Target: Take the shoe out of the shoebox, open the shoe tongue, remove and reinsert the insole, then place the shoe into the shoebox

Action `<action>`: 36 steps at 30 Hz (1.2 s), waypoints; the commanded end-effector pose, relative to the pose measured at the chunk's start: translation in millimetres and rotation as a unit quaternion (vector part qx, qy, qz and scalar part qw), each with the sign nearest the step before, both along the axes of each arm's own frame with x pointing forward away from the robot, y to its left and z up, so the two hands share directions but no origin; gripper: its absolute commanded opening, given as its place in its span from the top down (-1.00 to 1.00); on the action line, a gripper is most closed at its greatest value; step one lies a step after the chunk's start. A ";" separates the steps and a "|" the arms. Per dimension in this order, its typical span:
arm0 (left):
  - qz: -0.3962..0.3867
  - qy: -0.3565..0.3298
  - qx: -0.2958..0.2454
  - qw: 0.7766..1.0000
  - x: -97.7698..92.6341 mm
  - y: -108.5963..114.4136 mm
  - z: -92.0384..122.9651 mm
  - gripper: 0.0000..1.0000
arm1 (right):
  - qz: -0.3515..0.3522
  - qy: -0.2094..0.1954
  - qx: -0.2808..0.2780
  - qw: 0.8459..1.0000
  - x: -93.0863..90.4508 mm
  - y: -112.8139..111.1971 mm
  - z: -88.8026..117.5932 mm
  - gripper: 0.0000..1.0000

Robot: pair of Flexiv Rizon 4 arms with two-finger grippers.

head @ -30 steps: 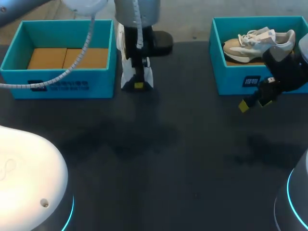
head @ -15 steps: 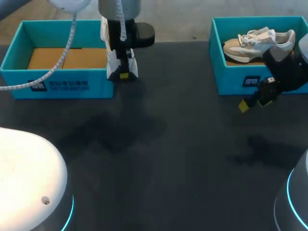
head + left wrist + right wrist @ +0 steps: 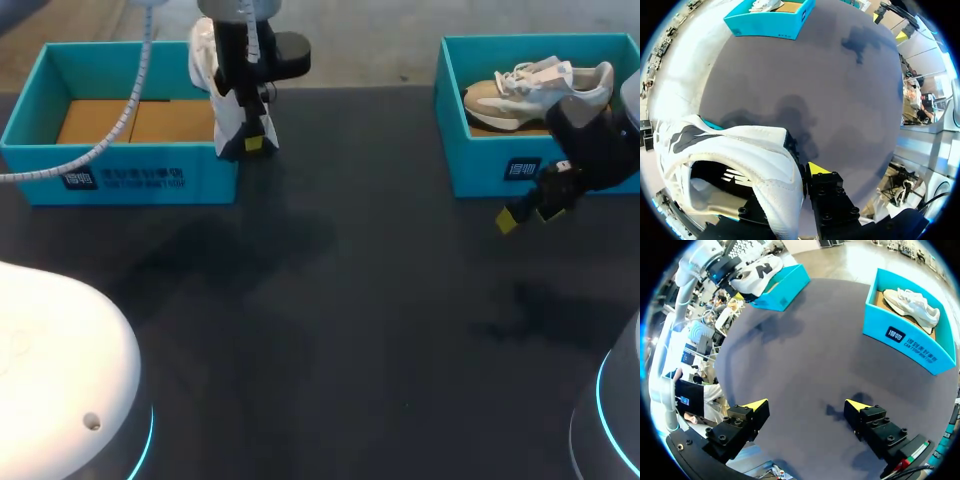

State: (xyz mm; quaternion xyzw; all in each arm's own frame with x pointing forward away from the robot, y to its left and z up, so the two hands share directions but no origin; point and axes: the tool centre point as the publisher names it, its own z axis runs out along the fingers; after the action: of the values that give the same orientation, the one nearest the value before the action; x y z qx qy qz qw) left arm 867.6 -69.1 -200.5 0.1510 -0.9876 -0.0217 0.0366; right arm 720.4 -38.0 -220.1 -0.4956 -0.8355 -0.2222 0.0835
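Left pincer (image 3: 250, 143) grips a white shoe (image 3: 740, 150) above the right end of the left box (image 3: 120, 178). Right pincer (image 3: 807, 407) hangs open over the tabletop (image 3: 350, 300), beside the right box (image 3: 480, 175).

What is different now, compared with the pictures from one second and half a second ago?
The left gripper, shut on the white fabric sneaker, carried it to the left and farther from the robot, up to the right end of the left teal cardboard shoebox. The open right gripper, the right teal shoebox and the beige-and-white sneaker inside it stayed as they were.
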 end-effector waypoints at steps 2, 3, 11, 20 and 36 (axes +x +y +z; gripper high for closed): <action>0.000 0.003 0.003 1.000 2.9 -2.5 1.9 1.00 | 0.000 0.000 -0.001 1.000 0.5 0.4 -0.7 -1.00; 0.000 0.003 0.003 1.000 2.9 -2.5 1.9 1.00 | 0.000 0.000 -0.001 1.000 0.5 0.4 -0.7 -1.00; 0.000 0.003 0.003 1.000 2.9 -2.5 1.9 1.00 | 0.000 0.000 -0.001 1.000 0.5 0.4 -0.7 -1.00; -0.052 -0.009 -0.004 0.999 8.2 36.9 3.0 1.00 | 0.000 0.000 -0.001 1.000 0.5 0.4 -0.7 -1.00; -0.091 -0.013 0.005 0.996 28.3 141.3 19.5 1.00 | 0.000 0.000 -0.001 1.000 0.5 0.4 -0.7 -1.00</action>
State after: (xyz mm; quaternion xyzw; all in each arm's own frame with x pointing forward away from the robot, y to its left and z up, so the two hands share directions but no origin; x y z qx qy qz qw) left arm 897.0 50.0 -183.0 0.0624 -0.9968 -0.0437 0.0231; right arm 720.3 -38.0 -220.1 -0.4956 -0.8355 -0.2223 0.0835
